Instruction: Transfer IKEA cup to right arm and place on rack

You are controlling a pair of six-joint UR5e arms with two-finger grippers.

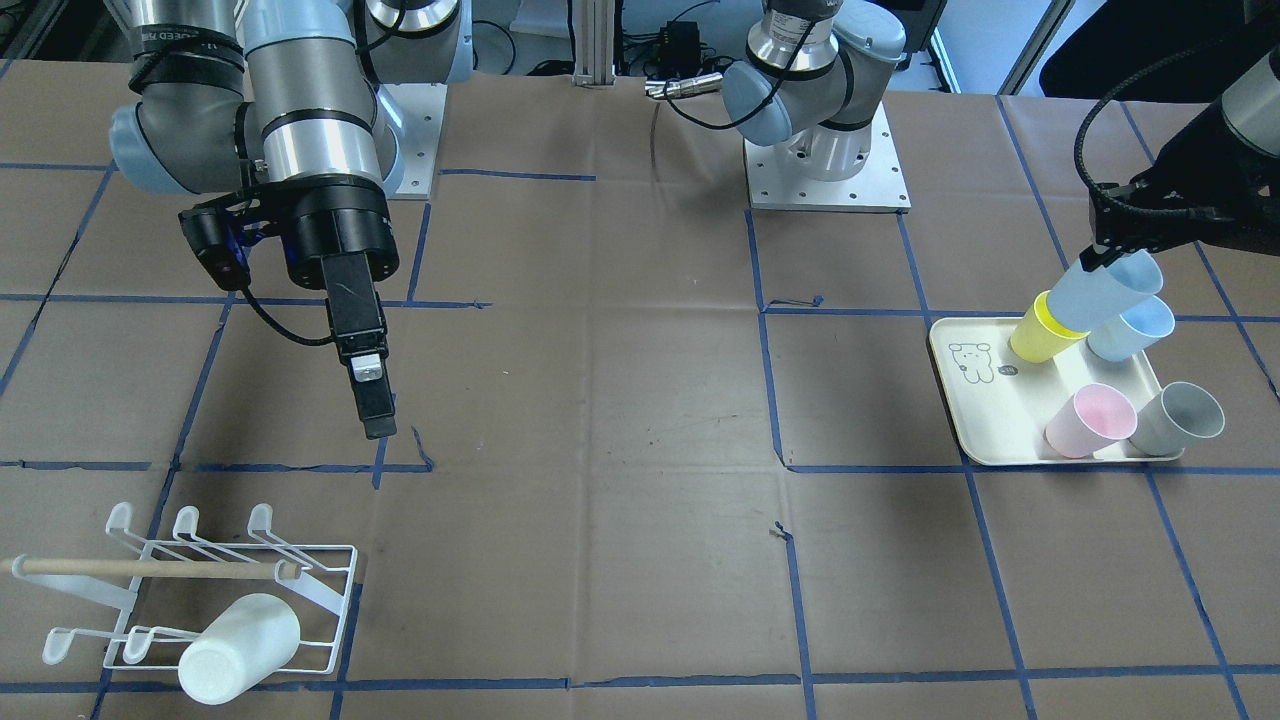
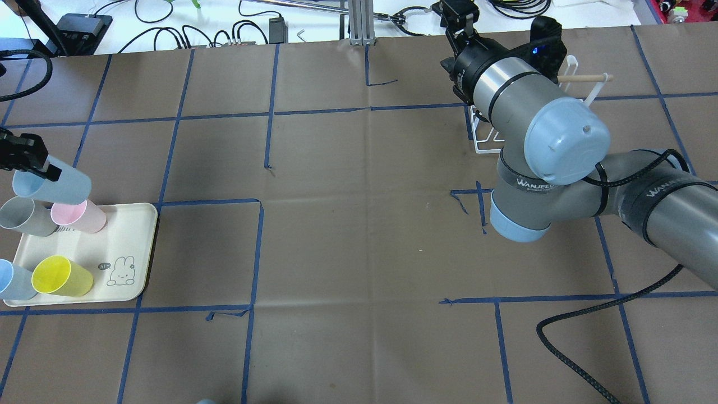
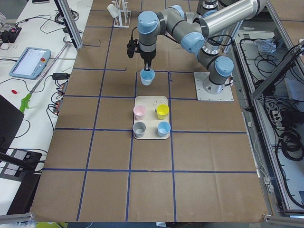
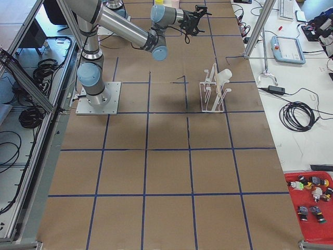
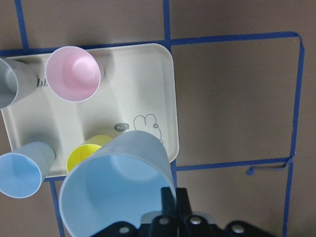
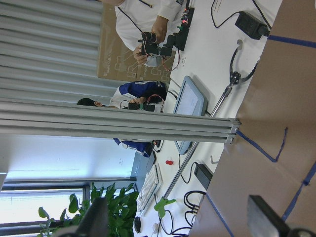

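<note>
My left gripper (image 1: 1095, 262) is shut on the rim of a light blue cup (image 1: 1105, 292) and holds it tilted above the back of the cream tray (image 1: 985, 425). The left wrist view shows the fingers (image 5: 173, 197) pinching the cup's rim (image 5: 116, 190), with the tray (image 5: 148, 98) below. The right arm's gripper (image 1: 372, 405) hangs over the table, pointing mostly sideways and empty. The right wrist view shows its fingers (image 6: 266, 219) spread wide. The white wire rack (image 1: 200, 590) with its wooden dowel (image 1: 150, 567) stands near the table's front edge, well apart from both grippers.
A white cup (image 1: 240, 648) rests upturned on the rack. On the tray stand a yellow cup (image 1: 1042, 328), another light blue cup (image 1: 1132, 330), a pink cup (image 1: 1090, 420) and a grey cup (image 1: 1180, 417). The arm bases (image 1: 825, 150) are at the back. People sit beyond the table (image 6: 143, 29).
</note>
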